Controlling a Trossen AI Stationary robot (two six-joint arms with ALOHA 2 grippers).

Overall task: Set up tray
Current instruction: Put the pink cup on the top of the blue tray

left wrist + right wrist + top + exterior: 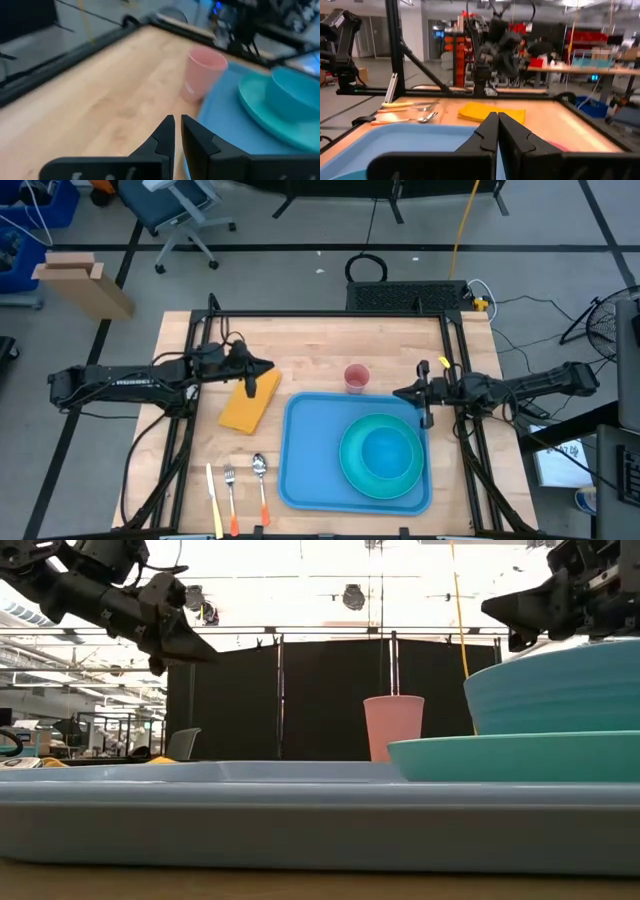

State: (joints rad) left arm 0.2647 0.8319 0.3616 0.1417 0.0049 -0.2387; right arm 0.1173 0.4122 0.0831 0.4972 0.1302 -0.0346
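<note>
- The left gripper [177, 131] has its fingers pressed almost together with nothing between them; it hangs above the bare wooden table [300, 350], on the tray's left, over the yellow napkin's far end.
- The right gripper [498, 130] also has its fingers closed on nothing, poised over the tray's far right corner.
- The tray [310, 450], light blue with a low rim, lies flat on the table's near right part; its right edge is partly hidden under the right arm.
- On the tray sits a turquoise plate [355, 470] carrying a turquoise bowl [390, 450].
- A pink cup [356, 377] stands upright just beyond the tray's far edge.
- The yellow napkin [248, 404] lies folded just left of the tray.
- A knife [211, 492], fork [230, 488] and spoon [260, 475] lie side by side left of the tray's near corner; their handles point to the picture's near edge.
</note>
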